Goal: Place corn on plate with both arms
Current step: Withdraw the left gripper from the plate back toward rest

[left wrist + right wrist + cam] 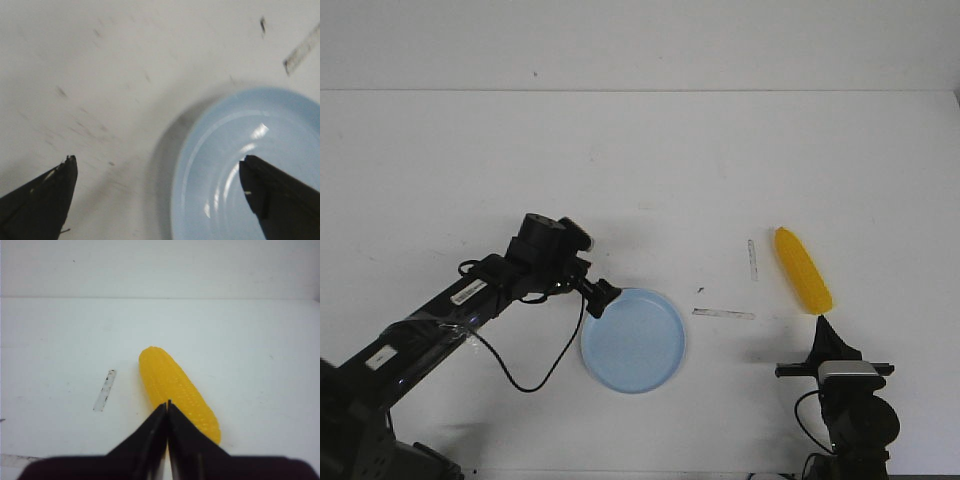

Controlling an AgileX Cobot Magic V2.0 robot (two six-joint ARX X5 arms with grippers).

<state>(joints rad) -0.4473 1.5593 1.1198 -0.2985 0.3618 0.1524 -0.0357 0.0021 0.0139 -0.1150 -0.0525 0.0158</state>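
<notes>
White table [640, 170], two arms at the near edge. Corn [802, 270] lies flat on the table's right side, lengthwise and slightly angled, its far tip rounded, its near end pointing toward the right gripper [823, 325]. Right gripper sits just short of that near end, black fingers pressed together to a single point, clenched on nothing; in the right wrist view the closed tips [167, 407] overlap the cob [177, 390] visually, though whether they touch it cannot be told. Plate [633, 340], pale blue and round, rests near the table centre, well apart from the corn and left of it. Left arm [470, 295] reaches in diagonally from the near left corner; the left gripper [602, 297] is at the plate's far-left rim. Left wrist view shows its fingers [45, 200] spread wide, released, one tip over bare table and the other over the plate's inside [240, 160]; contact with the rim not clear. Two pale tape strips on the table between plate and corn: one short strip [753, 259] just left of the cob, one longer strip [724, 314] nearer the plate. Loose black cable [535, 365] loops under the left arm
</notes>
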